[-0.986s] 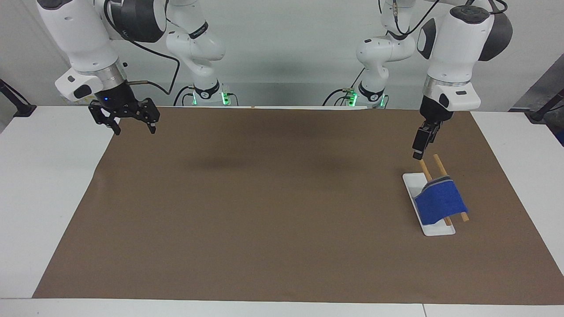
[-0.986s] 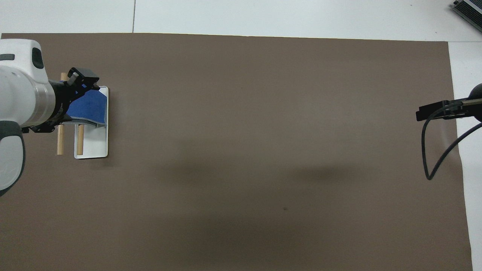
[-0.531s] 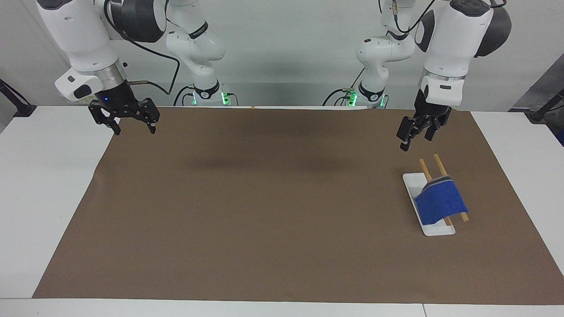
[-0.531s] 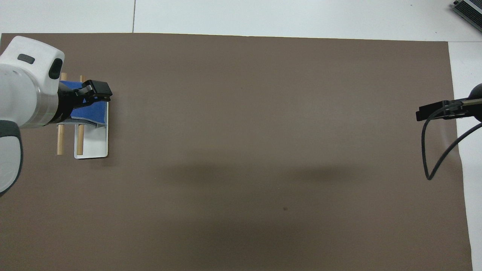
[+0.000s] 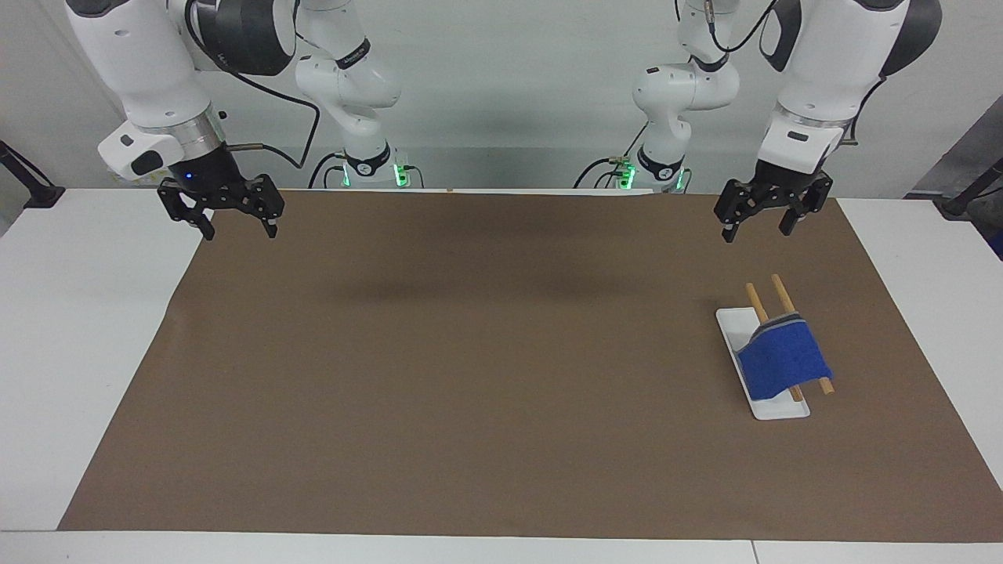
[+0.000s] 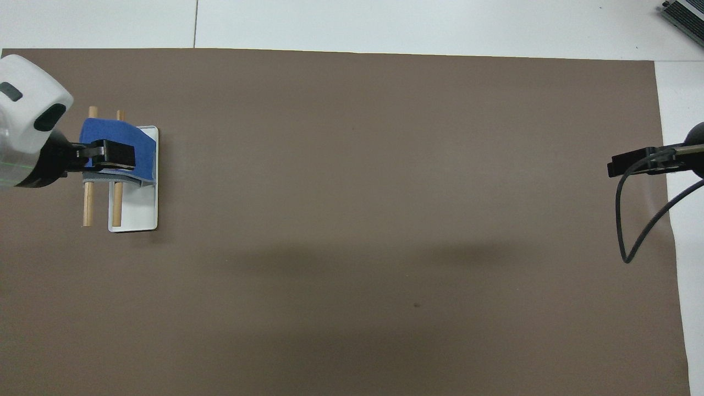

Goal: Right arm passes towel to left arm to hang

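The blue towel [image 5: 783,359] [image 6: 113,132] hangs draped over two wooden rods [image 5: 754,298] [image 6: 88,206] of a white tray [image 5: 733,325] [image 6: 137,212], toward the left arm's end of the table. My left gripper [image 5: 772,221] [image 6: 107,155] is open and empty, raised in the air above the brown mat, well clear of the towel; in the overhead view it overlaps the towel. My right gripper [image 5: 233,219] [image 6: 619,165] waits open and empty above the mat's edge at the right arm's end.
A brown mat [image 5: 470,352] covers most of the white table [image 5: 78,329]. A black cable loop [image 6: 624,231] hangs from the right arm. A dark device [image 6: 685,14] lies at a table corner at the right arm's end.
My left gripper has risen a little, turned at the wrist and drawn back toward its base. The towel stays on the rods. The right arm has not moved.
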Robot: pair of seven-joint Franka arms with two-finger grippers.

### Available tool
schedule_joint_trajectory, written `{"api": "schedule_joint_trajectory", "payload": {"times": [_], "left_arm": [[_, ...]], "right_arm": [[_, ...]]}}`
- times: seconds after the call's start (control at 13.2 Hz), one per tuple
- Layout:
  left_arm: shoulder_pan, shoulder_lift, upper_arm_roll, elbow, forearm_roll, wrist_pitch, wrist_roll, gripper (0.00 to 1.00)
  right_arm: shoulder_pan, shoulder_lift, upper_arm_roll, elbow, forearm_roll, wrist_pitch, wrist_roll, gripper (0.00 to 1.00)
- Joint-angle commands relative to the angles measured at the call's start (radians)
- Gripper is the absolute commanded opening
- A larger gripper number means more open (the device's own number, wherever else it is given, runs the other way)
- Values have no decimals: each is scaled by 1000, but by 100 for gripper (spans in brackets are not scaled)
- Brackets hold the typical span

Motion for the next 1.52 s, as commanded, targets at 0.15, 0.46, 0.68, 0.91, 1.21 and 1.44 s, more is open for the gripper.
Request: {"api": "schedule_joint_trajectory", "payload": {"times": [0.15, 0.46, 0.68, 0.91, 1.21, 1.44], "left_arm": [[-81, 22, 130, 116, -50, -145, 159, 100], [-109, 60, 165, 192, -54, -232, 170, 100], [-149, 87, 216, 255, -71, -286, 186, 100], [-150, 82, 216, 255, -68, -312, 187, 100], [-149, 58, 214, 229, -65, -305, 242, 100], [-131, 41, 216, 194, -63, -271, 308, 100]], "right_arm": [[-7, -25, 3, -29, 17, 9, 7, 100], [-8, -25, 3, -29, 17, 6, 7, 100], [-4, -23, -4, -26, 17, -3, 7, 100], [70, -23, -67, -22, 19, -33, 8, 100], [120, -25, -114, -23, 19, -35, 8, 100], [158, -25, -145, -25, 19, -33, 8, 100]]}}
